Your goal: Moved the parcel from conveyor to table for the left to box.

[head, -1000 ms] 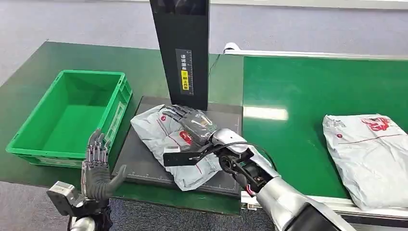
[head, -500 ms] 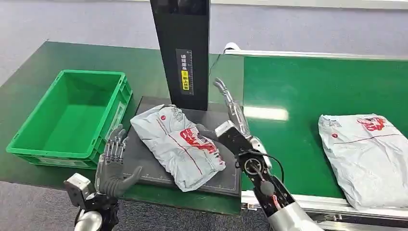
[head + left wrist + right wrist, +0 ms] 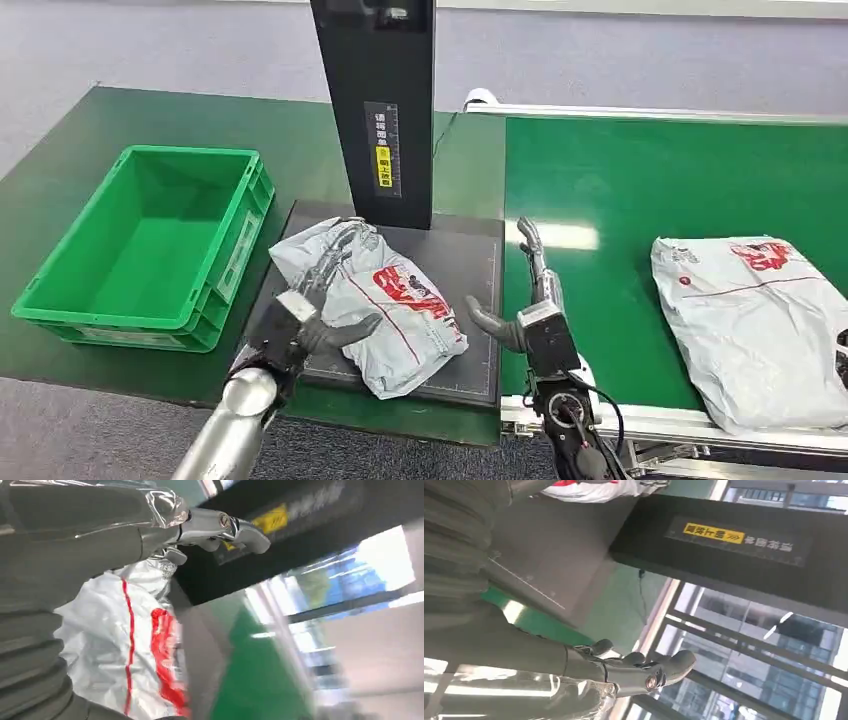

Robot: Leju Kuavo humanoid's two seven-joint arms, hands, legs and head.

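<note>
The parcel (image 3: 375, 300) lies on the dark mat (image 3: 480, 250) on the table (image 3: 60, 170), at the foot of the black post (image 3: 372, 100). My left hand (image 3: 318, 290) is moving fast over the parcel's near-left side, fingers and thumb open; it is not gripping the parcel yet. My right hand (image 3: 530, 290) stands apart from the parcel at the mat's right edge, fingers straight and wide, holding nothing. The green box (image 3: 235, 235) sits left of the mat. A second parcel (image 3: 750, 320) lies on the conveyor (image 3: 650, 170).
</note>
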